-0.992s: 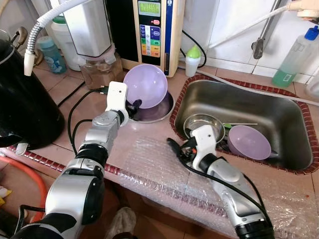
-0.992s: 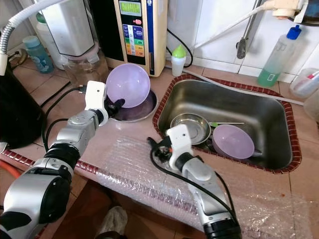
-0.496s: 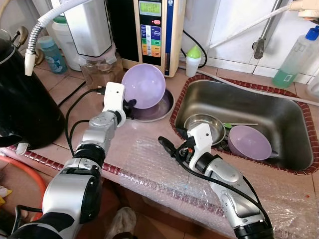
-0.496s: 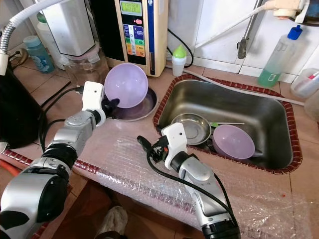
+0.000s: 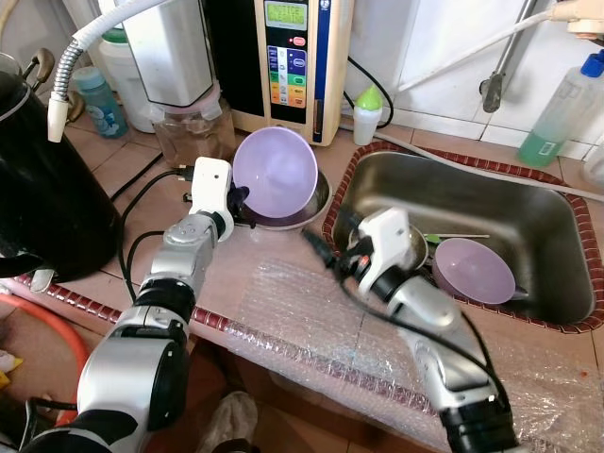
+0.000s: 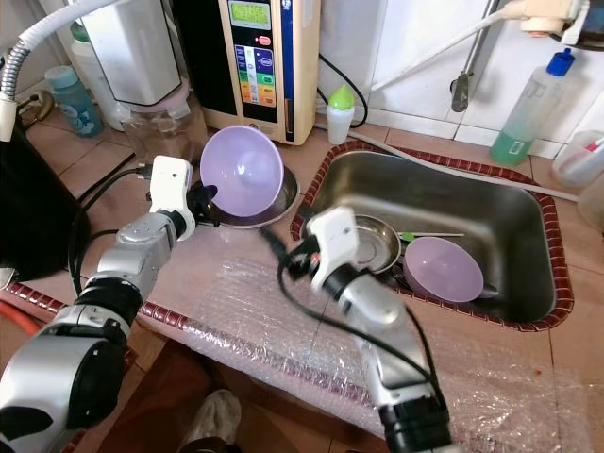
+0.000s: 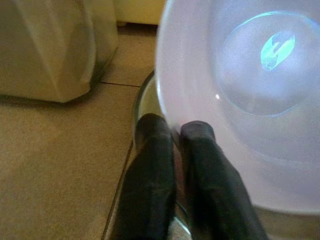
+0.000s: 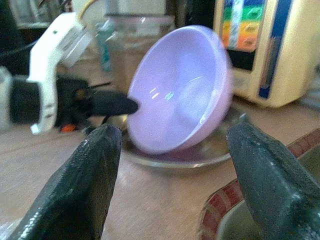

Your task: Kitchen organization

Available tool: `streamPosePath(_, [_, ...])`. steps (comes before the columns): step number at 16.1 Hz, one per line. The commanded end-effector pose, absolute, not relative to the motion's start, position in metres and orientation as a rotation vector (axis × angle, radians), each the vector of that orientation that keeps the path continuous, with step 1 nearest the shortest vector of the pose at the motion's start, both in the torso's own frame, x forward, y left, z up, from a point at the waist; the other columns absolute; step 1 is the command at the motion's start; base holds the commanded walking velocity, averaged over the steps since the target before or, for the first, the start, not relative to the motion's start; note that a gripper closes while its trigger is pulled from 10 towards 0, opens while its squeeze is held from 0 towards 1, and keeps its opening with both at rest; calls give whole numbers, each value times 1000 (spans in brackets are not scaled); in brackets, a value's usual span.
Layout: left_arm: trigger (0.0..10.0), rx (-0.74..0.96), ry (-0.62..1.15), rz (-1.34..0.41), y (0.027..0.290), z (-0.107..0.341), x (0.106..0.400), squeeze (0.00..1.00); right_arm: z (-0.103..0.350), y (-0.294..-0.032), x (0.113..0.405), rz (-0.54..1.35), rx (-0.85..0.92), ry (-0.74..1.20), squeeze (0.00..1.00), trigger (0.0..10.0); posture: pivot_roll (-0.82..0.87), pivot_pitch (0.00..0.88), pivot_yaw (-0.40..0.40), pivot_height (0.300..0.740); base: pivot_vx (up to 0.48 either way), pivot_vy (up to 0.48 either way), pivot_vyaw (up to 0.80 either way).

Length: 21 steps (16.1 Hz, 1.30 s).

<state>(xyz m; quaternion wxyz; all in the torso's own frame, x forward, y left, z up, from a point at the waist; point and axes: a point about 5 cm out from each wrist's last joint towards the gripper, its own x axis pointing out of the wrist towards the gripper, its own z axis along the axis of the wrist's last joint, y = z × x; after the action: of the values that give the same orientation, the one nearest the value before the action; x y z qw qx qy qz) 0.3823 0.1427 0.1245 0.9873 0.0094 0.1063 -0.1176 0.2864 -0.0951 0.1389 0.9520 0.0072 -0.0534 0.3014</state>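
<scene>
The left pincer [image 5: 238, 198] pinches a tilted bowl's [image 5: 275, 170] rim over the plate [image 5: 316, 200] beside the sink [image 5: 557, 247], the right pincer [image 8: 170, 145] gapes empty nearby, and dishes remain in the sink.

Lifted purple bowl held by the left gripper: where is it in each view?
Left eye: bowl upper centre, tilted over the steel plate.
Right eye: upper centre-left, left of the sink.
Left wrist: upper right, rim pinched between the black fingers.
Right wrist: centre, between its open fingers.
Shared landmark: the steel plate beneath.
</scene>
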Motion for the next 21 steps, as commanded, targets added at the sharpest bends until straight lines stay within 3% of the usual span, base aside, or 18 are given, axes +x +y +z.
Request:
streamPosePath(1, [0,23,249,-239,146,115,377,0,145,-96,291,590,20,-142,0,10000,-20,0,26,740,0,0,0])
streamPosePath(10, [0,29,182,-251,163,120,368,0,142,-93,297,581,10,-140,0,10000,-5,0,26,740,0,0,0])
streamPosePath(14, [0,-45,-7,-313,149,146,367,0,140,-90,301,570,26,-137,0,10000,-2,0,26,740,0,0,0])
streamPosePath(21, [0,-61,-120,-367,138,162,359,0,140,-76,320,536,76,-121,0,10000,11,0,20,740,0,0,0])
